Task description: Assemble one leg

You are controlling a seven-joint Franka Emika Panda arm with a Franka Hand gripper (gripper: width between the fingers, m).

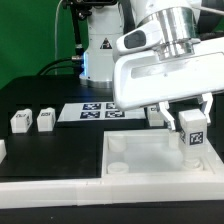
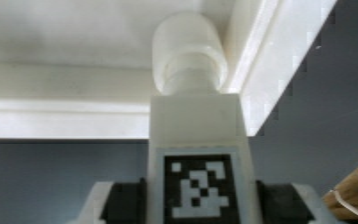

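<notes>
Exterior view: the gripper hangs at about 3 o'clock in the picture, its jaws open around the leg, one finger on each side; the leg stands nearly upright, long axis close to vertical, tagged face toward the camera, lower end over the tray near its 3 o'clock edge. Wrist view: the fingers flank the leg; its long axis runs straight away from the camera toward the tray; a white square post with a black-and-white tag and a rounded far tip.
</notes>
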